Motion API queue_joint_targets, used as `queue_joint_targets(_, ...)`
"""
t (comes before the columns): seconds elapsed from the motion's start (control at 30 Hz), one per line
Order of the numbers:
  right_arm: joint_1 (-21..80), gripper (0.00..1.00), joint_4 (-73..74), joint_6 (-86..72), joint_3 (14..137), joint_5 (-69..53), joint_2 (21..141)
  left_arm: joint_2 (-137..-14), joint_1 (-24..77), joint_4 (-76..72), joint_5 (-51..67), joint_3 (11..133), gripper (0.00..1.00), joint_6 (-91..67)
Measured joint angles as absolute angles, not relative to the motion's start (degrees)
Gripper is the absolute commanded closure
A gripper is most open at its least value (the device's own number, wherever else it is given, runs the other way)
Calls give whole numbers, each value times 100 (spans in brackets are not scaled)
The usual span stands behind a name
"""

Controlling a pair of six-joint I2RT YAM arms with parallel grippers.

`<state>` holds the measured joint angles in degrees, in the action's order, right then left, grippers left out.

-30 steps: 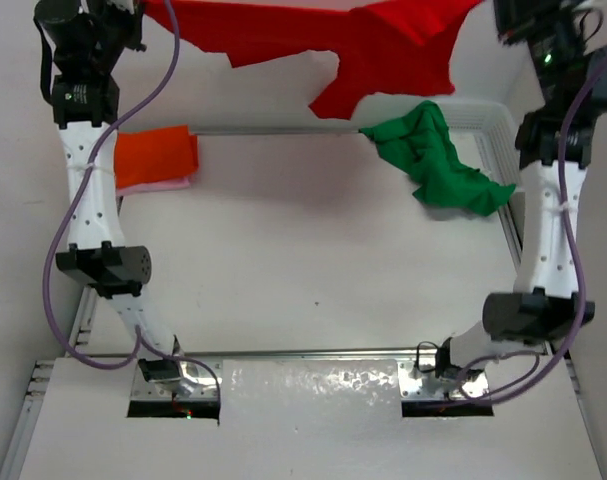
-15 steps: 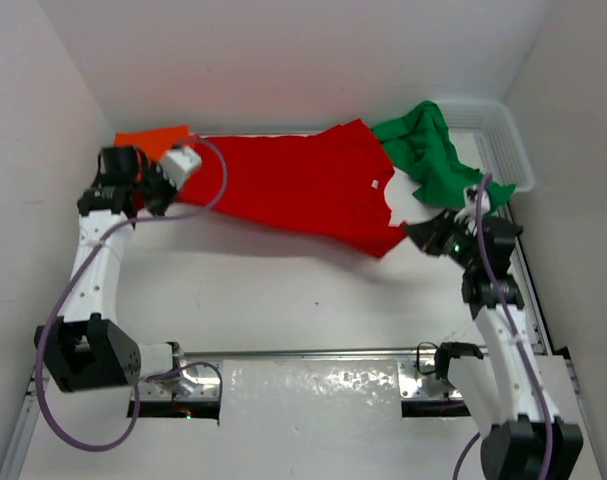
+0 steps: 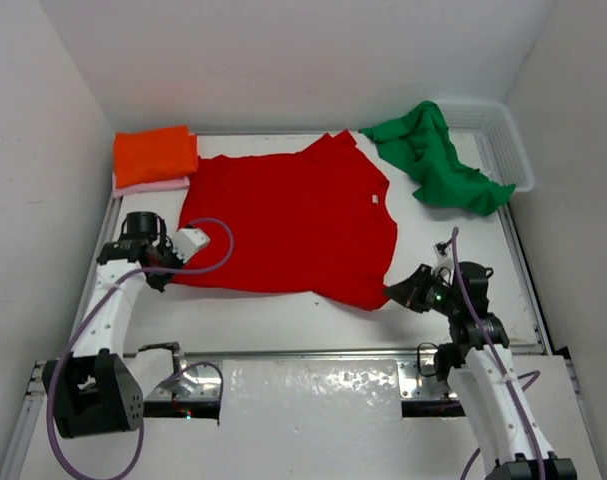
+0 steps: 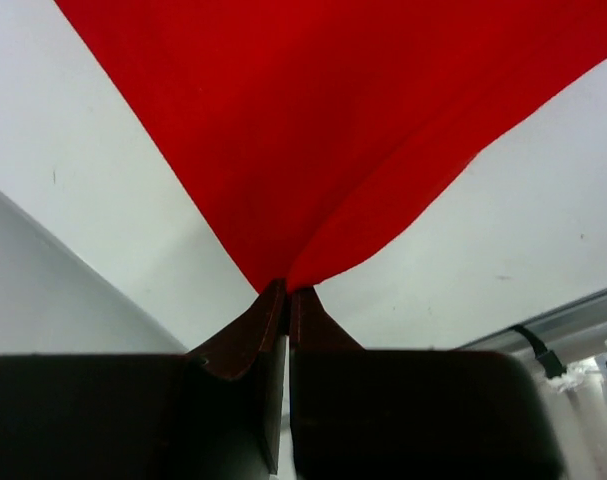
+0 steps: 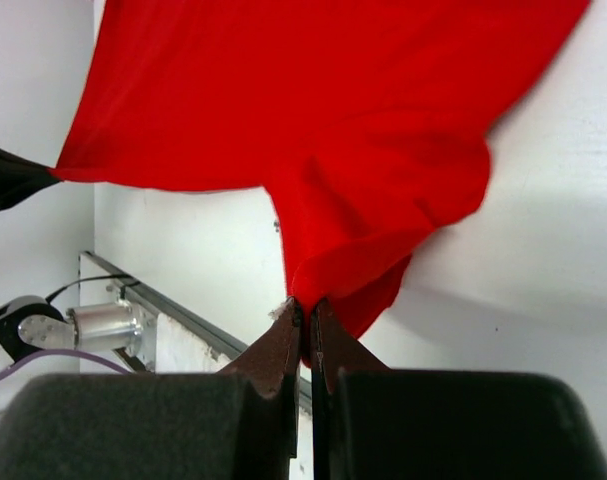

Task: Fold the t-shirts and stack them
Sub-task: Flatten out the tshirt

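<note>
Top external, red t-shirt point(image 3: 283, 220) spread flat, white tag point(image 3: 375, 199) unreadable, left fingers point(image 4: 245, 340), right fingers point(image 5: 273, 352) each pinching a near corner

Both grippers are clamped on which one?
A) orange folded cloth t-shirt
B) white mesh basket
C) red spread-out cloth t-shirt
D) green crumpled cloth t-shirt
C: the left gripper and right gripper are each shut on a near corner of the red spread-out cloth t-shirt, per both wrist views.

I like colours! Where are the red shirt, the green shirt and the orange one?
red shirt point(image 3: 283, 215), top view, chest area
green shirt point(image 3: 435, 160), top view, middle of heap
orange shirt point(image 3: 155, 155), top view, folded top
</note>
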<state>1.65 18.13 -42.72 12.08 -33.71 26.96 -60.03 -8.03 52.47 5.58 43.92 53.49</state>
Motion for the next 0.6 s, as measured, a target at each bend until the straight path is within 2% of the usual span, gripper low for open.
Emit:
queue_joint_targets(0.13,165,100,1918,-4174,1347,-3369,2923,-5752,-805,5465,355,4303,100,5347)
queue_joint_targets(0.33,165,100,1839,-3885,2353,-3358,3830,-5610,-805,5540,294,4217,100,5196)
queue_joint_targets(0.6,165,100,1647,-3393,3328,-3159,5124,-6329,-816,4989,412,4574,100,4711)
